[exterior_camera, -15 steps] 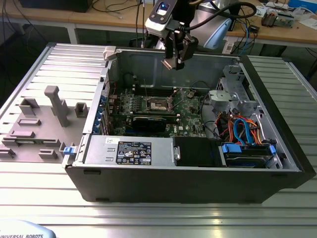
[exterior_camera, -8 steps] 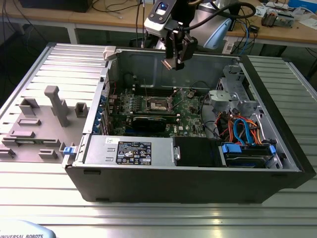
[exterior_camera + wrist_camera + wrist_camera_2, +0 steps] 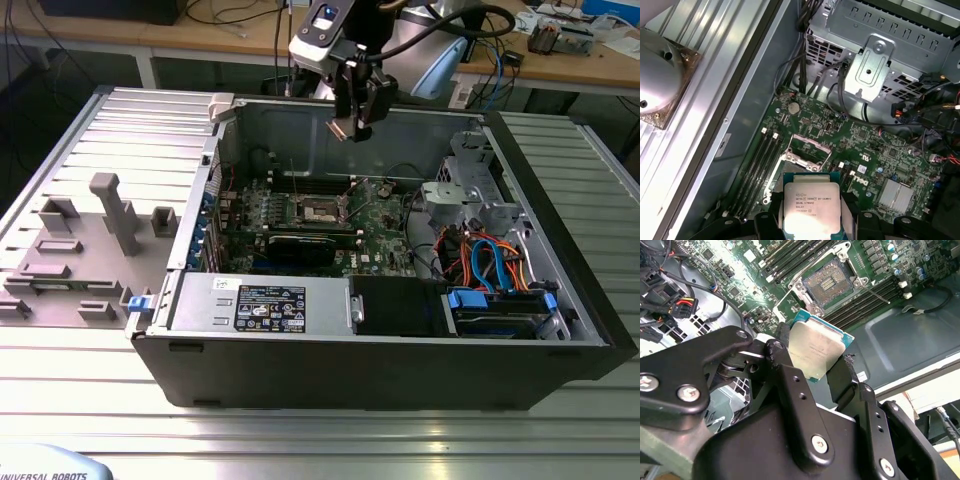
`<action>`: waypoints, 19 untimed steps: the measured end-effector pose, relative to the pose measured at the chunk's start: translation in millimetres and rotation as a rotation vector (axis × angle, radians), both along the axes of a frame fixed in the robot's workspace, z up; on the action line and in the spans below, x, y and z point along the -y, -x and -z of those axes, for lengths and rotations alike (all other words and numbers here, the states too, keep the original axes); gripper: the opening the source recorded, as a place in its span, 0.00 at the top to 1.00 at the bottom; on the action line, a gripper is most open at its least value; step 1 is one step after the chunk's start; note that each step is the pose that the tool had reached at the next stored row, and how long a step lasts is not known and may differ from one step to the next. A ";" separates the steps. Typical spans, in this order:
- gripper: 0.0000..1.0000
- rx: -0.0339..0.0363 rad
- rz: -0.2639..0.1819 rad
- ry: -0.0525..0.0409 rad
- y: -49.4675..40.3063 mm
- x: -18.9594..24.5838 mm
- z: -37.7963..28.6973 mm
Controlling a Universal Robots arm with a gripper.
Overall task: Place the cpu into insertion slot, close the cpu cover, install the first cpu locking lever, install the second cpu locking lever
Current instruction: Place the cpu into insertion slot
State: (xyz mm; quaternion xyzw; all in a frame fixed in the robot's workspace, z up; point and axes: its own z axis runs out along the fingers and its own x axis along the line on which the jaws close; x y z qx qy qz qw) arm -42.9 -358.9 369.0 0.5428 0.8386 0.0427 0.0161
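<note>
My gripper [image 3: 352, 122] hangs above the open computer case, shut on the cpu [image 3: 343, 128]. In both wrist views the cpu [image 3: 815, 350] [image 3: 811, 206] is a flat silver-grey square with a green edge, clamped between two black fingers [image 3: 844, 371]. The insertion slot [image 3: 318, 210] lies below on the green board, well apart from the chip. Its dark centre [image 3: 827, 282] [image 3: 806, 151] is uncovered inside a silver rim. The cpu cover [image 3: 811, 143] seems to stand raised at one edge of the slot. A thin lever rod [image 3: 875, 292] sticks out beside it.
Long memory slots [image 3: 867, 297] flank the socket. A black card [image 3: 300, 245] lies in front of it, with a power supply [image 3: 260, 300] nearer still. A drive cage with coloured cables [image 3: 490, 260] fills the exterior view's right. Grey fixtures [image 3: 110, 215] stand outside on the left.
</note>
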 end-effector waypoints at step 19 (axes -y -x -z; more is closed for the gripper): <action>0.46 -0.0002 0.099 0.0000 0.0 0.0 0.3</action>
